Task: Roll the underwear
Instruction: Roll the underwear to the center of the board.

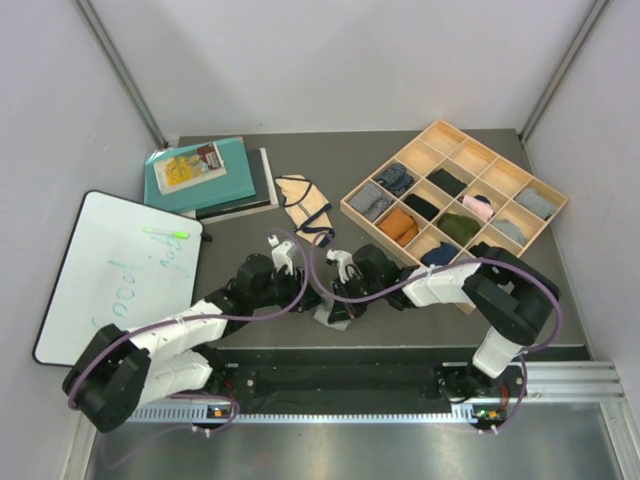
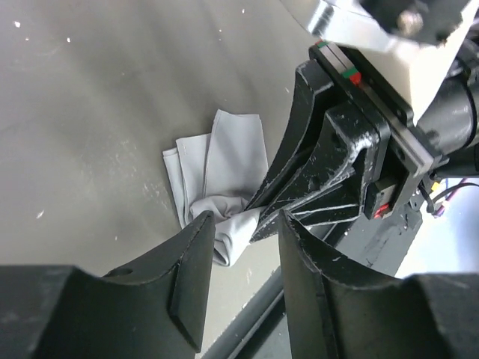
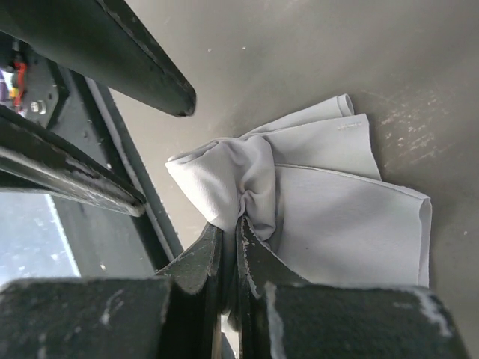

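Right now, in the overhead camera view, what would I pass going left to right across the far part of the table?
The whiteboard → stack of books, a teal one on top → beige briefs with navy edging → wooden divided tray holding rolled socks and cloths.

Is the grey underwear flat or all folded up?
Folded up. The grey underwear lies in stacked layers, bunched where the right gripper pinches it.

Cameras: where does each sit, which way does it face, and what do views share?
Top external: above and behind, looking down at table; left arm and right arm show.
Left wrist: on the left arm, faces grey underwear past open left gripper; right gripper pinches it.
Right wrist: looks along its shut fingers at the same cloth.
Shared: wrist views both show grey underwear.
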`<state>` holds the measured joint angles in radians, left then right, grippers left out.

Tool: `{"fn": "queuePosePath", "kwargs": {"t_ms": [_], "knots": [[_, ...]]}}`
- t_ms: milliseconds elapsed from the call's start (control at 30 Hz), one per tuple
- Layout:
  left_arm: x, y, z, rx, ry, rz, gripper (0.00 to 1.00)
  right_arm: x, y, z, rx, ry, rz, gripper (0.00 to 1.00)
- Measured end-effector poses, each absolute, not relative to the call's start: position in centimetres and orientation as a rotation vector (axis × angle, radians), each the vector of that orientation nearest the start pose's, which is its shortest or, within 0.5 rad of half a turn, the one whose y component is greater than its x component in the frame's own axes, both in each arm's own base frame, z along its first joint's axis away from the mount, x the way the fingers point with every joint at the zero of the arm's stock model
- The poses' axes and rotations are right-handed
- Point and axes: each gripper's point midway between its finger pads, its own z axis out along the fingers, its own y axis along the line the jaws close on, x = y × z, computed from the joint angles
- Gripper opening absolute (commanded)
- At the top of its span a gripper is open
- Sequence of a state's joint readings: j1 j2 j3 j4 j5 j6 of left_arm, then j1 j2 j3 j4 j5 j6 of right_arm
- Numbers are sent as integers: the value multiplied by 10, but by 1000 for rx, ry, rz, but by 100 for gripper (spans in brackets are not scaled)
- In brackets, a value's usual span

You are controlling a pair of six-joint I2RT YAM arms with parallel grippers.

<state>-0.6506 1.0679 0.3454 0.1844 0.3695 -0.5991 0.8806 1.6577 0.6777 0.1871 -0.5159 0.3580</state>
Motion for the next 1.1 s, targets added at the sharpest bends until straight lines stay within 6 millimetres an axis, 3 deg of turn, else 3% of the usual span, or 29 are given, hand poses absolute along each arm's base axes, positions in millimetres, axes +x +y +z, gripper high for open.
{"fn": "queuePosePath", "kwargs": {"t_ms": [367, 833, 1033, 1100], "knots": [[190, -254, 64, 309, 2241, -1108, 47, 152, 337, 21, -861, 2472, 1327, 0], [176, -255, 41, 329, 2278, -1143, 46, 157, 334, 19, -783, 2541, 1506, 0], [176, -260, 41, 338, 2267, -1164, 37, 162, 331, 18, -745, 2560, 1558, 0], [175, -260, 39, 338, 2273, -1164, 24, 162, 329, 18, -736, 2566, 1571, 0]]}}
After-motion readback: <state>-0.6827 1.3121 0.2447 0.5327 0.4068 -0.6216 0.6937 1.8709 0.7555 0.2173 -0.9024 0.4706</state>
